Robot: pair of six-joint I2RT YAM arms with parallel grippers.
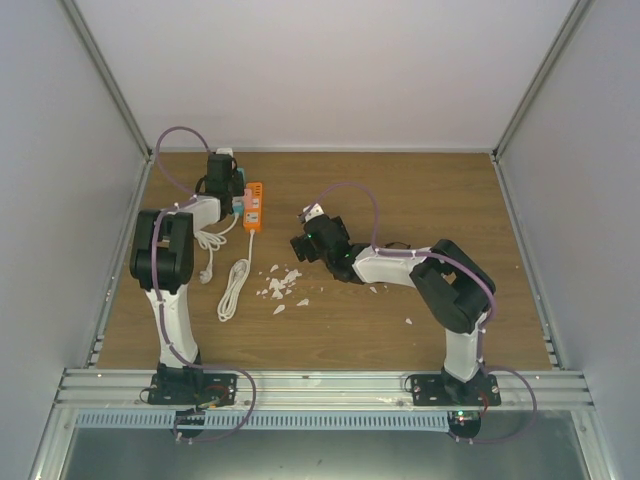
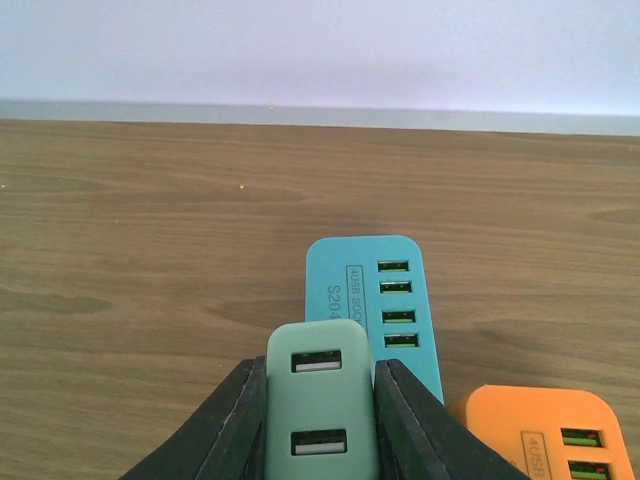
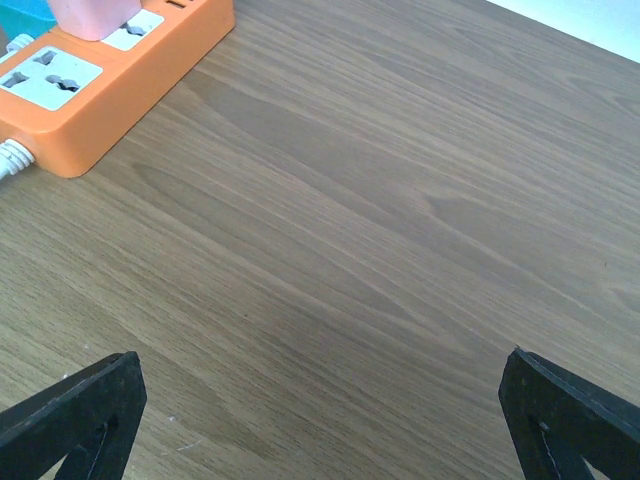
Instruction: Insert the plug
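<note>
My left gripper (image 2: 320,385) is shut on a mint-green USB charger plug (image 2: 320,400), with a black finger pressed against each of its sides. It holds the plug over the near part of a blue power strip (image 2: 370,300). Whether the plug's pins sit in a socket is hidden. In the top view the left gripper (image 1: 222,168) is at the back left, over the blue strip (image 1: 239,192). An orange power strip (image 1: 253,207) lies beside it. My right gripper (image 1: 304,236) is wide open and empty above bare wood, its fingertips (image 3: 80,410) at the frame's bottom corners.
The orange strip (image 3: 100,70) has a pink plug (image 3: 95,15) in one socket. A white coiled cable (image 1: 234,288) with a white plug (image 1: 207,274) lies near the left arm. White scraps (image 1: 281,285) are scattered mid-table. Walls enclose the table.
</note>
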